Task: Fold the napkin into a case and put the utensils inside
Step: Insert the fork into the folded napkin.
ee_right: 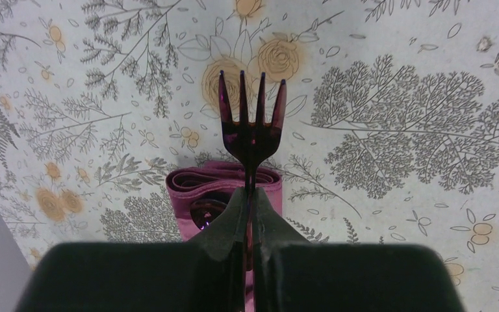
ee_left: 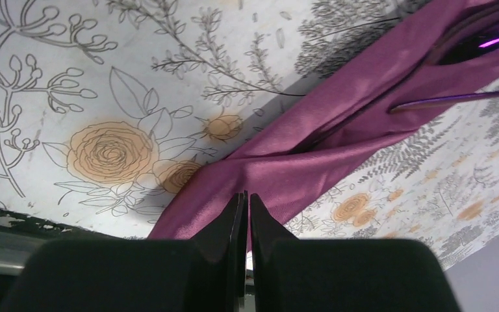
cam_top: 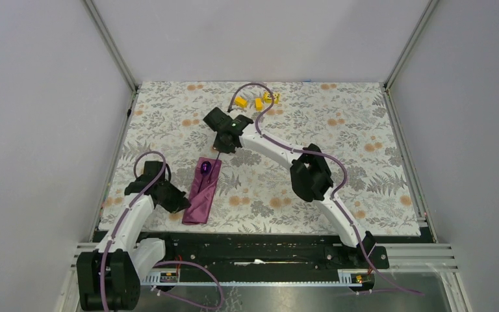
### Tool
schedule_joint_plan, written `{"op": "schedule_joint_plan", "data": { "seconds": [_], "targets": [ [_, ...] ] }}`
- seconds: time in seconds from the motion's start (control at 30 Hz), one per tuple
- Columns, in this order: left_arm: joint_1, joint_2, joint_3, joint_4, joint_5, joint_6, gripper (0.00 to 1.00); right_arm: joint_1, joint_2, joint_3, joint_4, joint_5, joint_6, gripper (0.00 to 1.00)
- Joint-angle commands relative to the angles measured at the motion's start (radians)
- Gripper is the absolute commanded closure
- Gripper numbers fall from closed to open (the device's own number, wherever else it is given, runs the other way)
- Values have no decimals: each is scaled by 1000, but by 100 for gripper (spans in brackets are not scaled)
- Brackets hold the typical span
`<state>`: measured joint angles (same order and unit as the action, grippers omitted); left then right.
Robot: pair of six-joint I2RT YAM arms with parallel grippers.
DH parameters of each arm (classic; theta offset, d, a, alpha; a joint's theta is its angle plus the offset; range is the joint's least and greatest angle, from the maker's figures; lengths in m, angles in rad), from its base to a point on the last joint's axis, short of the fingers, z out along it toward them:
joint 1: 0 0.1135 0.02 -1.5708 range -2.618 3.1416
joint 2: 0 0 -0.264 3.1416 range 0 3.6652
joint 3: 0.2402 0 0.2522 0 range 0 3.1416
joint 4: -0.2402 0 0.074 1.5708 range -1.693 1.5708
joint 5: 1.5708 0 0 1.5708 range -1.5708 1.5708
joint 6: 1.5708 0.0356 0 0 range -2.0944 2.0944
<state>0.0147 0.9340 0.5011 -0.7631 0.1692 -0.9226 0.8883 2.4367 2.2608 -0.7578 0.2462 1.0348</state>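
The plum-purple napkin [cam_top: 203,192] lies folded into a narrow case on the floral cloth. The dark purple spoon's bowl [cam_top: 206,169] shows at its far opening, and its handle [ee_left: 455,99] runs down into the fold. My left gripper [ee_left: 245,195] sits at the case's near left edge [cam_top: 180,200], jaws shut on a fold of the napkin [ee_left: 338,136]. My right gripper [ee_right: 250,192] hovers over the case's far end [cam_top: 223,146], shut on the fork [ee_right: 250,130], tines pointing away. Below it lie the case's open mouth [ee_right: 188,185] and the spoon bowl [ee_right: 204,211].
Three small yellow blocks [cam_top: 258,101] lie at the back of the floral tablecloth [cam_top: 338,130]. Grey walls with metal posts enclose the table on three sides. A black rail [cam_top: 266,250] runs along the near edge.
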Motion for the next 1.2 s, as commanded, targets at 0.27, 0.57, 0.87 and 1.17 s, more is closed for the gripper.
{"op": "schedule_joint_plan", "data": {
  "seconds": [0.27, 0.57, 0.87, 1.17],
  "targets": [
    [6, 81, -46, 12, -55, -91, 99, 86, -22, -24, -36, 32, 19, 100],
    [5, 87, -67, 37, -72, -112, 99, 144, -43, -69, -93, -3, 115, 100],
    [5, 74, -72, 50, -68, -103, 97, 160, -40, -60, -135, -54, 145, 100],
    [4, 81, -69, 60, -81, -104, 96, 169, -66, -102, -125, -170, 172, 100]
  ]
}}
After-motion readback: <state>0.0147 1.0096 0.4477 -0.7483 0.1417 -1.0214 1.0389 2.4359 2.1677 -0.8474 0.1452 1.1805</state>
